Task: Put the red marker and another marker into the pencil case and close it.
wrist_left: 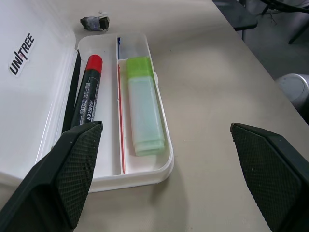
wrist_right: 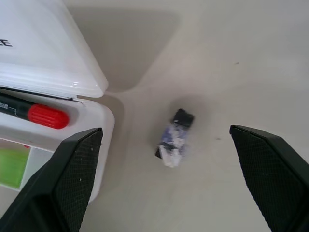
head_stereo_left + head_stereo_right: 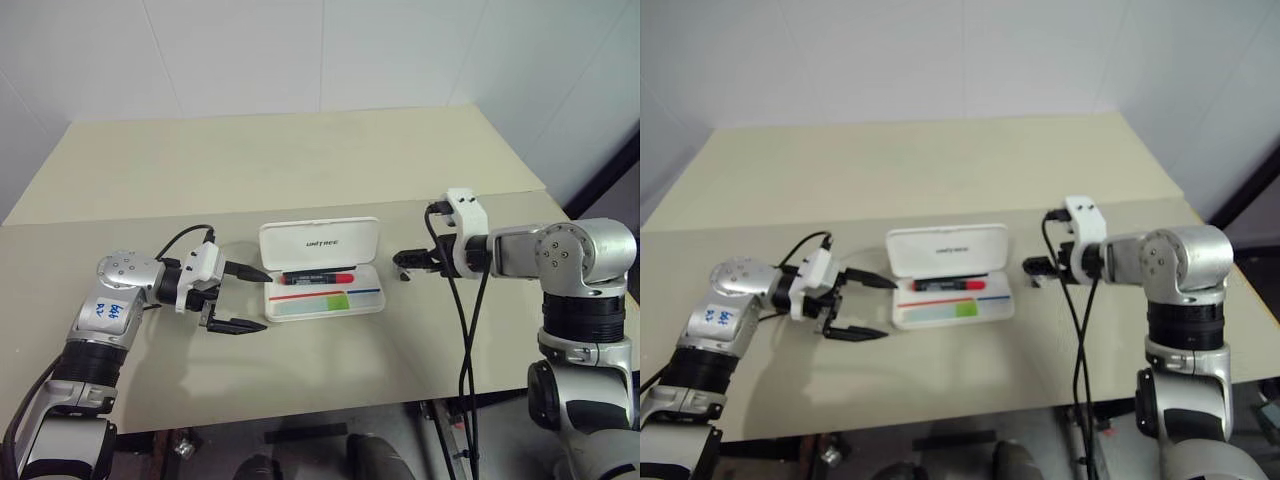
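The white pencil case lies open at the table's middle, its lid standing up at the back. The red marker lies in the rear compartment, red end toward the right. The pale green marker with a lime cap lies in the front compartment. My left gripper is open at the case's left end, pointing along it, one finger by the lid hinge and the other off the front edge. My right gripper is open just off the case's right end, pointing down and left with nothing between its fingers.
A small black eraser-like block in a worn blue-and-white sleeve lies on the table beside the case's right end, under the right gripper. The beige table stretches bare behind the case, and cables hang from the right arm over the front edge.
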`<action>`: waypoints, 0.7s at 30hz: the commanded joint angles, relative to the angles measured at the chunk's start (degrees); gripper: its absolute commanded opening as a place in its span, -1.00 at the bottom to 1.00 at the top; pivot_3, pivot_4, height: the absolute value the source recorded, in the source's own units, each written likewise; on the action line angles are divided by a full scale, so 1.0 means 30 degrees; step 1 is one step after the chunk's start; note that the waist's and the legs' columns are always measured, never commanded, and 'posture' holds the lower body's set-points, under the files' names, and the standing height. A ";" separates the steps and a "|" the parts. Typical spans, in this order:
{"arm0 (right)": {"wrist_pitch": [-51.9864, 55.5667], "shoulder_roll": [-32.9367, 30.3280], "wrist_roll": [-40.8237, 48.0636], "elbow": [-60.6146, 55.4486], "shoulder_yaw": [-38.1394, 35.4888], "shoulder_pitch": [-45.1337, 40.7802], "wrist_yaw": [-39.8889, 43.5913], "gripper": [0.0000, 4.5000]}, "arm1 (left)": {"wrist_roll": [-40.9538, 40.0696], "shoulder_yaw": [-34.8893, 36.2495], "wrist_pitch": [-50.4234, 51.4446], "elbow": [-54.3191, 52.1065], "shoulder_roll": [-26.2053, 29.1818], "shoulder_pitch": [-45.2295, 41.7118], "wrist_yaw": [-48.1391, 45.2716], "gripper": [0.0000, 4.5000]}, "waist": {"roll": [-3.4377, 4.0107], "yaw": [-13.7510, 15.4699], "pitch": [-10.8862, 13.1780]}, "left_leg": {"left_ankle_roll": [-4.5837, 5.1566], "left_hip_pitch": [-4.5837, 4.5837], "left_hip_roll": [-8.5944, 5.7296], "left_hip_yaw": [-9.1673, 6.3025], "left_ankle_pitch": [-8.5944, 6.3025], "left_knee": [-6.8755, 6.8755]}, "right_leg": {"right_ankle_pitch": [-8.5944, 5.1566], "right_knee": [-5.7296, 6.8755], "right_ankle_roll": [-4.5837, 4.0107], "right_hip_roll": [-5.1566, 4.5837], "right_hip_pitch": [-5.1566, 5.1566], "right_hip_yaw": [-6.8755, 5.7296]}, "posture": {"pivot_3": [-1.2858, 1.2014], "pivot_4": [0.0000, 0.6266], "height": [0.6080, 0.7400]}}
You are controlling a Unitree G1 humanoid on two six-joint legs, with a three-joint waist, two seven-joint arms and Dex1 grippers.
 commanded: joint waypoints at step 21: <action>0.0094 0.2289 0.7489 0.1941 -0.0317 -0.0953 -1.3375 0.99 | -0.0120 0.0297 -0.0340 -0.0771 0.0105 0.0334 0.0442 1.00 | 0.0001 -0.0062 0.0000 | 0.0006 -0.0019 0.0011 -0.0020 -0.0003 0.0000 | 0.0004 -0.0015 0.0007 0.0000 -0.0002 0.0000 | 0.03 -0.52 1.00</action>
